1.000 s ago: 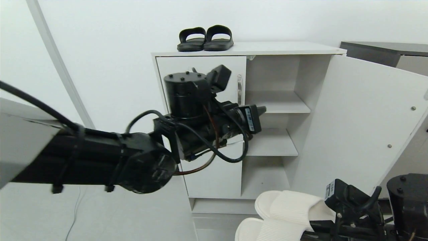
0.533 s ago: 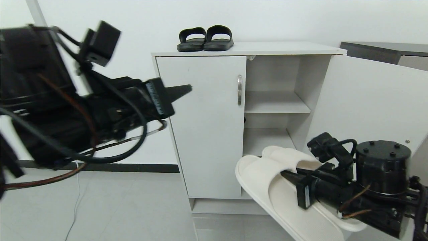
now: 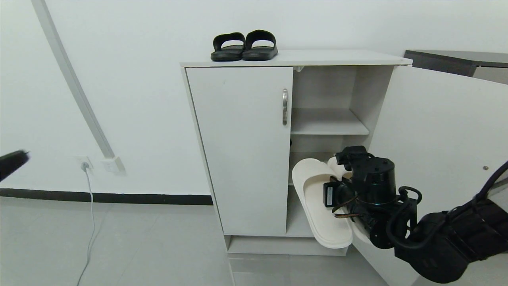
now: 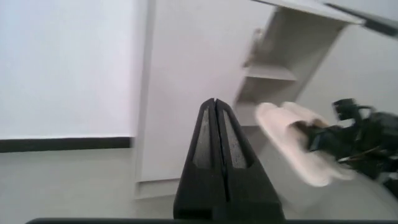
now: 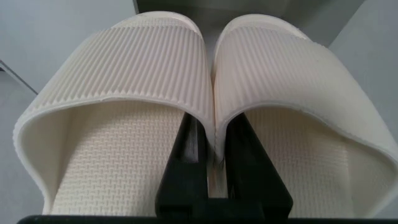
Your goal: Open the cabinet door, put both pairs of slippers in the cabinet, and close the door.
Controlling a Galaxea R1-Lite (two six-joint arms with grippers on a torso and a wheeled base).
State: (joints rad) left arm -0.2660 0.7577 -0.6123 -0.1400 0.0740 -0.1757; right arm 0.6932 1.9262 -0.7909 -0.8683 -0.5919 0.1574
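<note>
The white cabinet [image 3: 337,57] stands against the wall with its left door [image 3: 242,151] closed and its right door [image 3: 428,131] swung wide open, baring the shelves [image 3: 325,123] inside. The black slippers [image 3: 244,47] sit side by side on the cabinet's top, near its left end.

The right gripper [image 3: 331,196] holds the white slippers [image 3: 317,198] at the mouth of the open compartment. They are tilted, toes up at the level of the middle shelf and heels lower. In the right wrist view, the right gripper [image 5: 214,149] has one finger inside each slipper and pinches their adjoining inner walls together.

The left gripper [image 4: 215,109] is well apart from the cabinet, at the far left edge of the head view [image 3: 12,163]. Its fingers are pressed together on nothing.
</note>
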